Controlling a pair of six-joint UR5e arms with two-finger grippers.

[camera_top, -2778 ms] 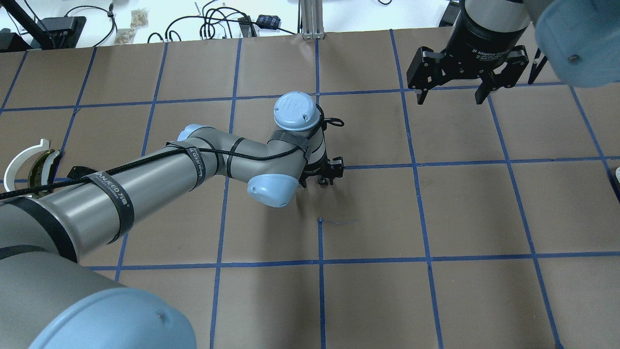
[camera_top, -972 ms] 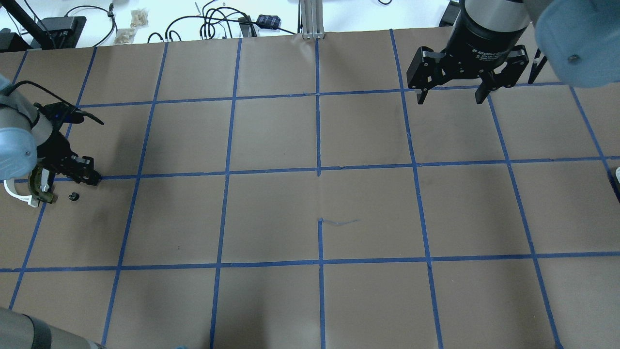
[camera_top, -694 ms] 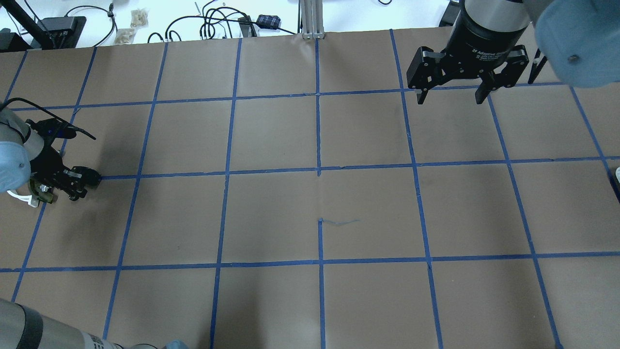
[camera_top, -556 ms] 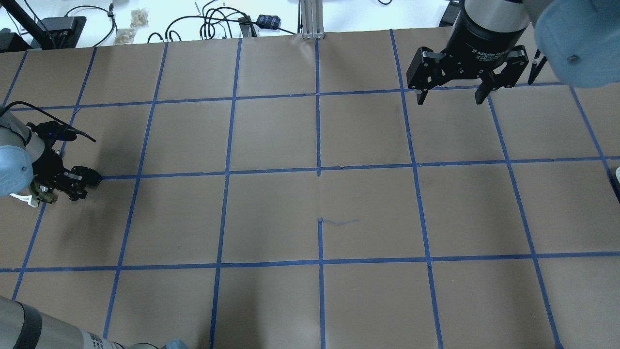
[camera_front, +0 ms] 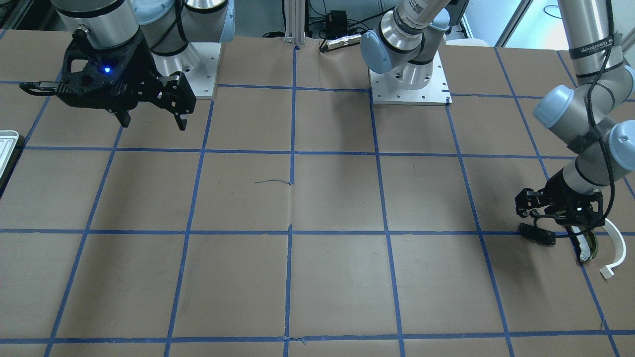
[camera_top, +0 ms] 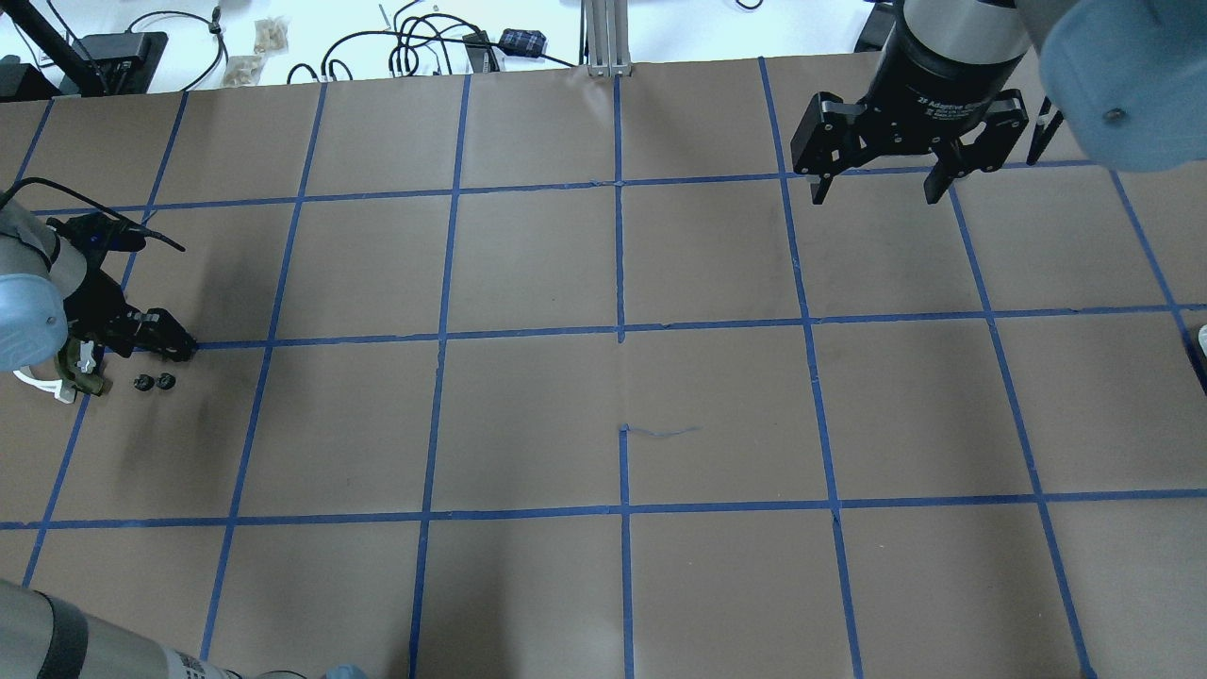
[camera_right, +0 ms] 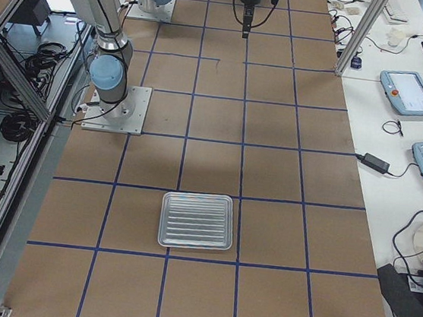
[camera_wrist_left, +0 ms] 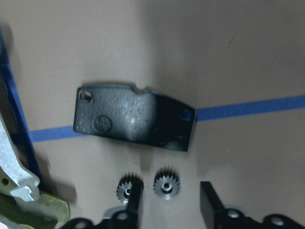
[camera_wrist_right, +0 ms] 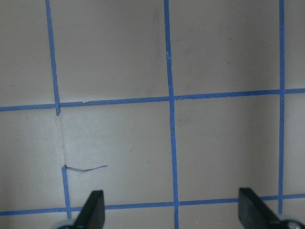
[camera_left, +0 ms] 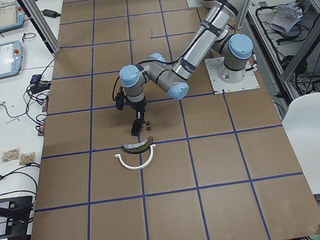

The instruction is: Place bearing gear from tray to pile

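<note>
Two small dark bearing gears (camera_wrist_left: 166,182) (camera_top: 166,381) lie side by side on the paper next to the pile. The pile holds a flat black plate (camera_wrist_left: 133,117) (camera_front: 537,233), a dark olive curved piece (camera_front: 588,245) and a white half-ring arc (camera_front: 615,248). My left gripper (camera_wrist_left: 170,191) (camera_top: 156,351) hangs open just above the gears and holds nothing. One gear lies between its fingers and the other by the left fingertip (camera_wrist_left: 135,193). The silvery tray (camera_right: 197,220) is empty at the far end. My right gripper (camera_top: 877,189) (camera_wrist_right: 172,210) is open and empty, high over the table.
The brown paper has a blue tape grid. The tray's corner (camera_front: 6,144) shows at the picture's edge. The arms' base plates (camera_front: 409,82) stand on the robot's side. Cables and boxes (camera_top: 424,42) lie beyond the far edge.
My left arm swung from the table's middle to the pile. One gear lay there a second ago. The gripper dipped, then rose open, and now two gears lie there. The right arm has not moved.
</note>
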